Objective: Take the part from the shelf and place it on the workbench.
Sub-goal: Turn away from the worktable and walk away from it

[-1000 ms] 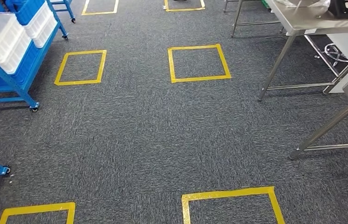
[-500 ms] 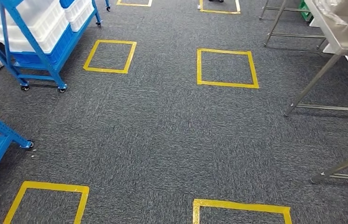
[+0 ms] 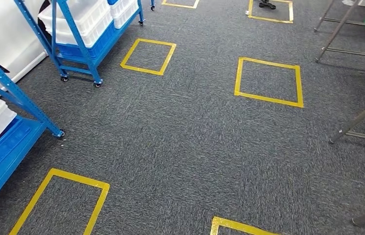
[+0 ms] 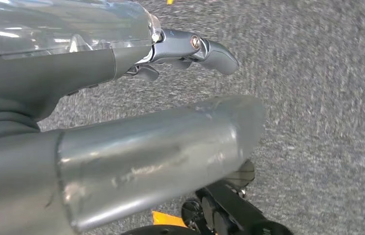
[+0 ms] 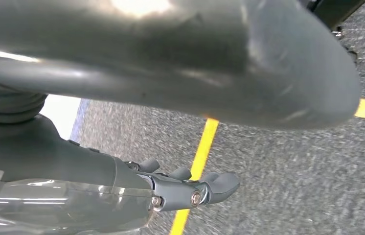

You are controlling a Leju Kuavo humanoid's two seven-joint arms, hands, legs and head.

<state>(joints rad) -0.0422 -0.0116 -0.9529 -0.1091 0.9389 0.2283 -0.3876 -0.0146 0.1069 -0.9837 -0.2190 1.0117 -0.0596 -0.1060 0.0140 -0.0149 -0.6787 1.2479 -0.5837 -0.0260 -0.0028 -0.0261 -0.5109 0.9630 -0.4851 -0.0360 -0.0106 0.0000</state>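
With both the left hand (image 4: 171, 98) and right hand (image 5: 180, 147) hanging empty, fingers apart, the robot has turned toward the blue shelf (image 3: 4, 122), nearer now; the part itself cannot be made out.

You only get a corner of the near blue shelf (image 3: 4, 147), cut off at the frame edge. Steel table legs (image 3: 361, 117) right of it lose their tops too.
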